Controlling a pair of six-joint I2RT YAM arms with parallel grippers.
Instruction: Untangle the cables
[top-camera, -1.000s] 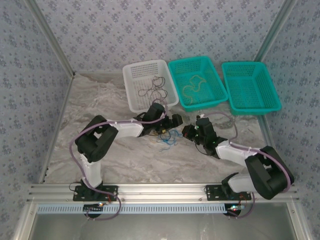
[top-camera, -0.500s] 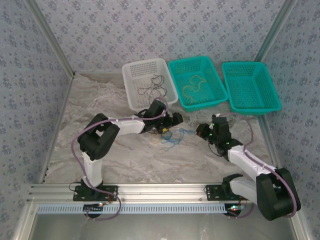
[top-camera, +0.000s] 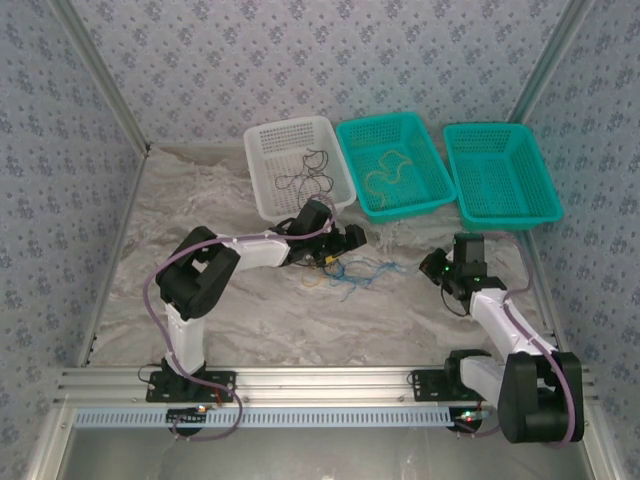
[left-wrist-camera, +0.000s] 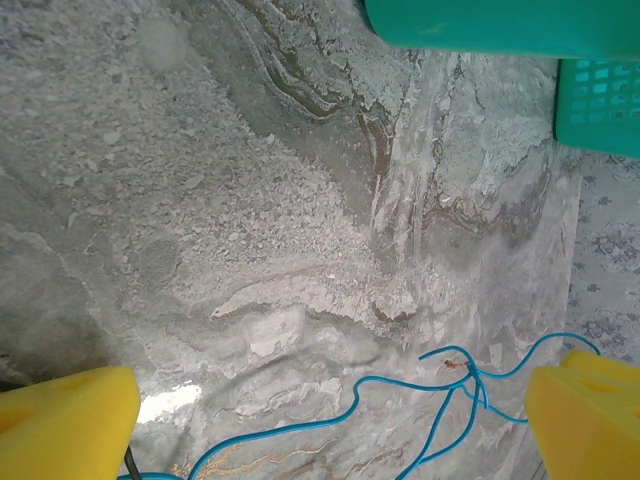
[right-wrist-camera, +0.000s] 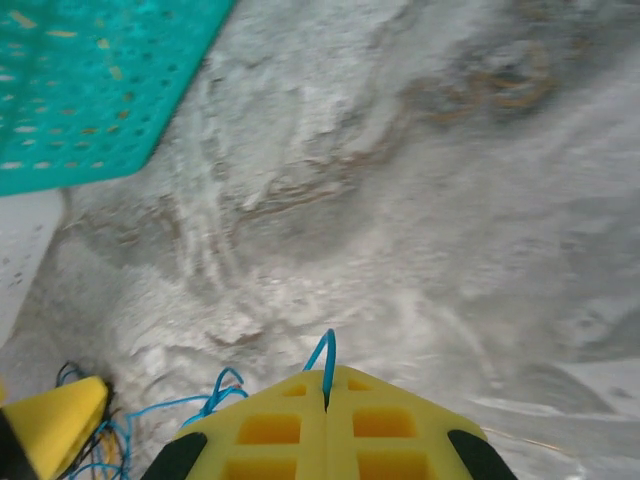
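Marbled grey tabletop (top-camera: 250, 320) is seen with the blue cable (top-camera: 362, 270) near its centre, trailing from the left gripper (left-wrist-camera: 325, 415) toward 3 o'clock, where a strand is pinched between the closed fingers of the right gripper (right-wrist-camera: 325, 398). The left gripper's yellow fingers are held wide apart, with blue strands lying between them. The black cable (top-camera: 305, 172) is lodged in the white basket (top-camera: 258, 180) at 12 o'clock, the yellow cable (top-camera: 388, 170) in the teal basket (top-camera: 405, 207) at 1 o'clock.

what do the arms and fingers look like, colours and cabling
The left arm and right arm have white links with black joints, a purple-grey cable along each. The left fingers and right fingers are bright yellow blocks, the right ones with square recesses.
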